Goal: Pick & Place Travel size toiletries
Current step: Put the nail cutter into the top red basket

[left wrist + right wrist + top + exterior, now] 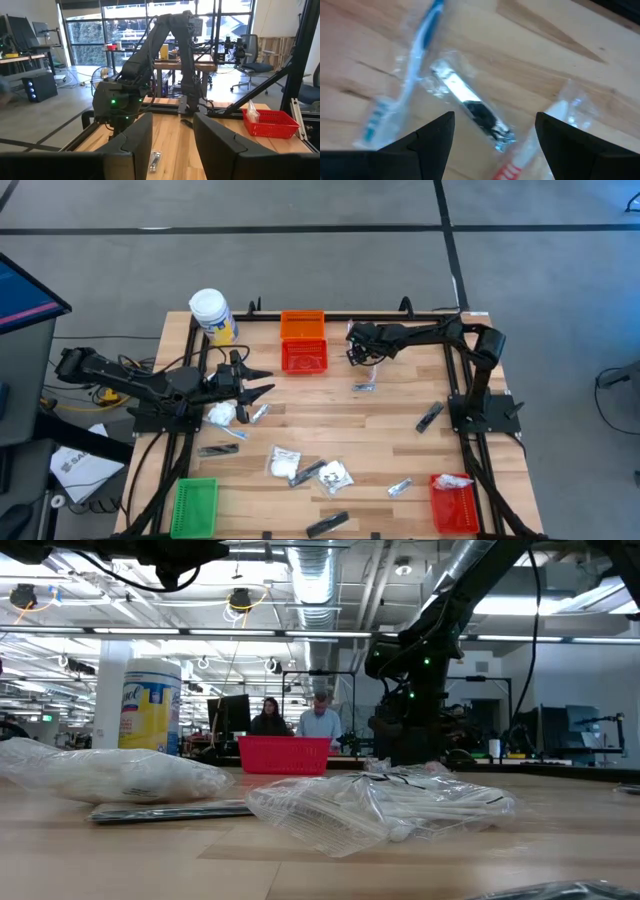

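Nearest the front edge of the table [380, 435] lie scattered travel toiletries: a dark slim tube [327, 525], white packets [284, 463] and a foil sachet [399, 488]. Farther back, the left gripper [262, 380] hovers with its fingers spread beside another white packet [221, 414]. At the far side, the right gripper [492, 131], also spread and empty, hangs over a wrapped nail clipper [470, 106] and a bagged blue toothbrush [402, 85], near the red basket [304, 357].

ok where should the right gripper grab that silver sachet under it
Across the sachet's narrow middle, coming straight down. It lies flat and slanted on the table, long and slim, so the open right gripper should turn until its fingers flank the long sides, staying clear of the wrapped toothbrush alongside.
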`<state>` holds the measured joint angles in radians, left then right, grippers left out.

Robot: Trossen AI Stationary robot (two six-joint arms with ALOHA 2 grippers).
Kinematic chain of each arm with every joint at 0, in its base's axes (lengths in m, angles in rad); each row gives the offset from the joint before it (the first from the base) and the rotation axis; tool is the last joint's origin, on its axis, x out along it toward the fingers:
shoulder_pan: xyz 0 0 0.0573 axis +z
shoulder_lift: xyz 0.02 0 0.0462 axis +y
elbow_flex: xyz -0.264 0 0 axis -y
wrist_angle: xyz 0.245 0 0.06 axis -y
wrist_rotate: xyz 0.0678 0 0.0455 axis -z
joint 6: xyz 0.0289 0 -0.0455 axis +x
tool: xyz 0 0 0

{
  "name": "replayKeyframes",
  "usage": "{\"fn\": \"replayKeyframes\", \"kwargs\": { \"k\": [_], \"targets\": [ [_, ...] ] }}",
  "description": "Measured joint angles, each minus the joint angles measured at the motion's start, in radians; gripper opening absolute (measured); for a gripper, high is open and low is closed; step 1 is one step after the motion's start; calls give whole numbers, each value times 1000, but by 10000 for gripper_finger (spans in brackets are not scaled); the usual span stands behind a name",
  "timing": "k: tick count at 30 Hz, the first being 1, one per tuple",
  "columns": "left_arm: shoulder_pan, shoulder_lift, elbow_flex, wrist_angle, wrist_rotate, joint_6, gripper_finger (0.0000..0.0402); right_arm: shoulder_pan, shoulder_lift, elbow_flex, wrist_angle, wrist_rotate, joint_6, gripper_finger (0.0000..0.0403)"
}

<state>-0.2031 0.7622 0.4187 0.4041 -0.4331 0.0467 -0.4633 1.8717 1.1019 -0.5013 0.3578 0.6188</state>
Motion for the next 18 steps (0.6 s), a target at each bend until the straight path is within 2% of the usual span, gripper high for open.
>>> {"fn": "replayKeyframes", "kwargs": {
  "k": [18],
  "targets": [
    [0, 0, 0, 1, 1, 0, 138, -26, 12, -31, 53, -147, -29, 271]
  ]
}}
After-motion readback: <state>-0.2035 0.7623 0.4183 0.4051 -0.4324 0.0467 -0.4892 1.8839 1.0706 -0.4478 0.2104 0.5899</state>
